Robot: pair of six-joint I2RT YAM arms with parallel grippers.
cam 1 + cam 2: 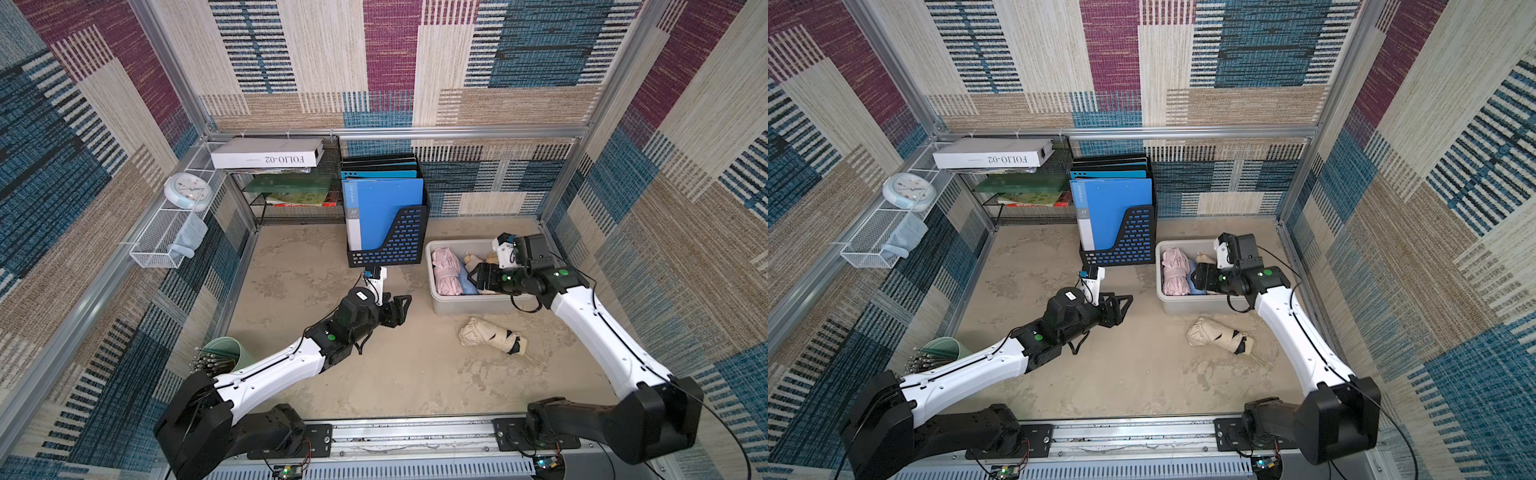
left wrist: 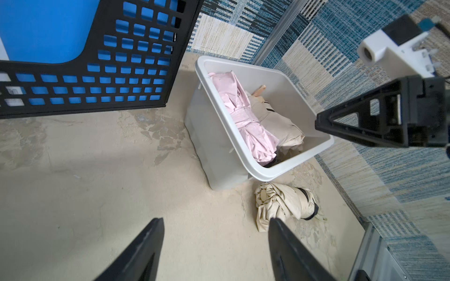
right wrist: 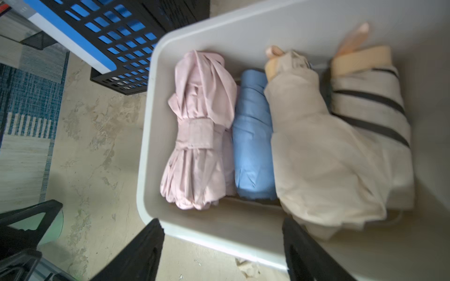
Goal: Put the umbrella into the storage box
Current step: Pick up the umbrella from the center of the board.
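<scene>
Smooth grey round-cornered storage box [image 1: 465, 305] held 4 crinkly rolled umbrellas [image 3: 197, 131], cream umbrella [image 1: 490, 334] lay on sandy floor [image 1: 395, 374], left gripper [image 2: 215, 220] and right gripper [image 3: 222, 222] stood spread wide, empty

Lab test cell: aluminium frame [image 1: 457, 132], carpet-lined walls [image 1: 390, 54].

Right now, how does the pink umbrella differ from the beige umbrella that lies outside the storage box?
The pink umbrella lies inside the storage box; the beige umbrella lies on the table, just outside the box, on the robot's side. The pink umbrella is tied with a pink strap; the beige umbrella has a black band. Both are folded shut.
</scene>
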